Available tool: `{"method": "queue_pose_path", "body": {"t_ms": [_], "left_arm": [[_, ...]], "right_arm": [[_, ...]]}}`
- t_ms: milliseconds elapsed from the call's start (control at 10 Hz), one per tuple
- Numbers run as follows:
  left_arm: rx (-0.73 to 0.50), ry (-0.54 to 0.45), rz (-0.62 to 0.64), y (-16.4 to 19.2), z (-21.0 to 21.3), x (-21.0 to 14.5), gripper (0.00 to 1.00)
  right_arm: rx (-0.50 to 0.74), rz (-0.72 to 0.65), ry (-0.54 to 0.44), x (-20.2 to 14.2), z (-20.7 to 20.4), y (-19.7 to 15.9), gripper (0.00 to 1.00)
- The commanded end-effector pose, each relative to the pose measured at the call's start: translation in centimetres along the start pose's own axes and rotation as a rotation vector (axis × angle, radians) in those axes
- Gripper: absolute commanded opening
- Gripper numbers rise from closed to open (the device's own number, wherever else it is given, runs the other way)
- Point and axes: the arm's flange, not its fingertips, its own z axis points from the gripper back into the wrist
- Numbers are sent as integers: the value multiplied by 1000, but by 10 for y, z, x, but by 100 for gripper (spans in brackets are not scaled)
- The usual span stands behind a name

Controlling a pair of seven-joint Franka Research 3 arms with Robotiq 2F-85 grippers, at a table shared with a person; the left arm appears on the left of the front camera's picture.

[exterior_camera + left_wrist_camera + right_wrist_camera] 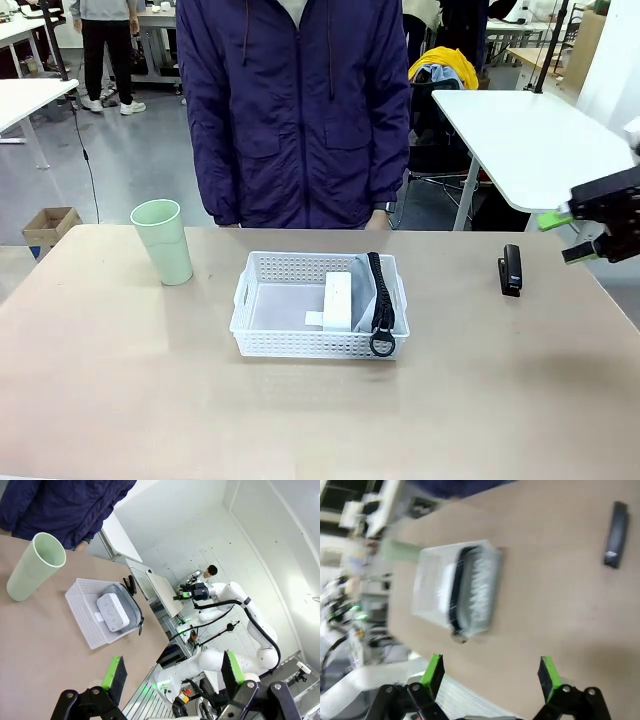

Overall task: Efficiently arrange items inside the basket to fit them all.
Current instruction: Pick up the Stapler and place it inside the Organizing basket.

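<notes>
Hovering left hand [173, 670]: raised over the robot's side of the counter [120, 400]. Green-padded fingers [114, 672] spread wide, with nothing between them.
Right hand [560, 238]: raised at the counter's right edge, to the right of the black device. Pads spread wide, gripping nothing. Its own wrist view is motion-blurred.
Basket [318, 345]: white, lattice-walled, standing flat on the counter near the middle, with its long side facing the robot. Not touched by either hand.
Grey pouch [362, 292]: inside the basket, set on edge along the right short wall.
Strap [380, 290]: black, running along the top of the pouch. Its ring [382, 344] sits at the near rim.
White box [338, 300]: inside the basket, standing on edge just left of the pouch. Whether the two touch cannot be told.
Black device [511, 270]: outside the basket, lying flat on the counter. It is well apart from the basket on the right, with its long axis running near to far.
Cup [163, 240]: pale green, outside the basket, upright with its mouth up. It stands on the counter left of the basket and farther back.
Person [290, 110]: standing at the far edge of the counter in a dark blue zipped jacket.
</notes>
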Motion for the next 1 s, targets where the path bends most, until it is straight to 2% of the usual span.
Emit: {"method": "queue_pose_path", "body": {"t_ms": [0,100,300,400,500,700,900], "left_arm": [[-15,-9,-22,-2,-1,0,100],[-15,-9,-22,-2,-1,0,100],[-15,-9,-22,-2,-1,0,100],[-15,-9,-22,-2,-1,0,100],[-15,-9,-22,-2,-1,0,100],[-15,-9,-22,-2,-1,0,100],[-15,-9,-22,-2,-1,0,100]], "right_arm": [[-397,-103,28,12,-15,13,100],[-455,-103,29,16,-22,16,100],[-495,-167,-45,22,-25,12,100],[-478,-192,-154,21,-21,16,100],[-486,-96,-57,16,-26,10,100],[-499,-138,-80,19,-24,8,100],[-557,-190,-54,48,-38,2,100]]}}
